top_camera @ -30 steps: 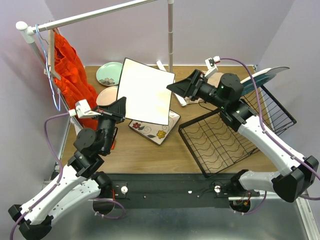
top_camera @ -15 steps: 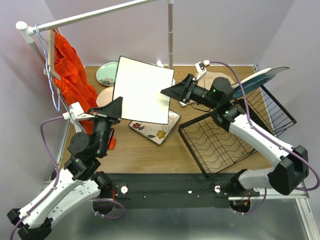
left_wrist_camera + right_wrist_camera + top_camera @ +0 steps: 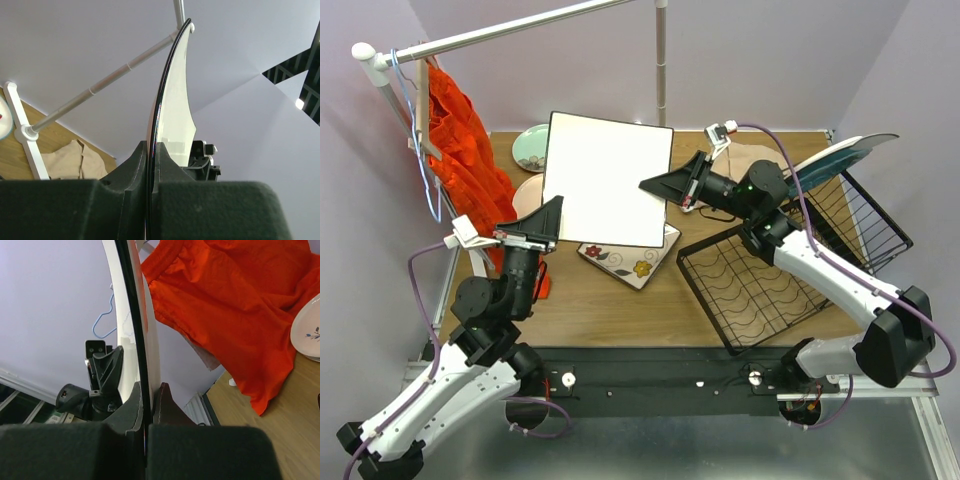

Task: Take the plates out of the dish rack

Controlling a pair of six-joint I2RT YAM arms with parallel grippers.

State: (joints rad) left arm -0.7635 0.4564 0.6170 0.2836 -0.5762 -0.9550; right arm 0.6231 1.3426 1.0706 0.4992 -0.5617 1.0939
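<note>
The large square white plate [image 3: 605, 180] was held in the air above the wooden table [image 3: 620, 310], left of the black wire dish rack [image 3: 760, 285]. The left gripper [image 3: 554, 215] was clamped on its lower left edge, and the right gripper [image 3: 651, 185] was closed on its right edge. A teal plate [image 3: 845, 155] leaned in the rack's upright section. A square floral plate [image 3: 638, 262] lay beneath the held plate. A pale green round plate [image 3: 533, 148] sat behind it, near an orange-red garment [image 3: 470, 165] hanging from the white rail [image 3: 470, 38].
</note>
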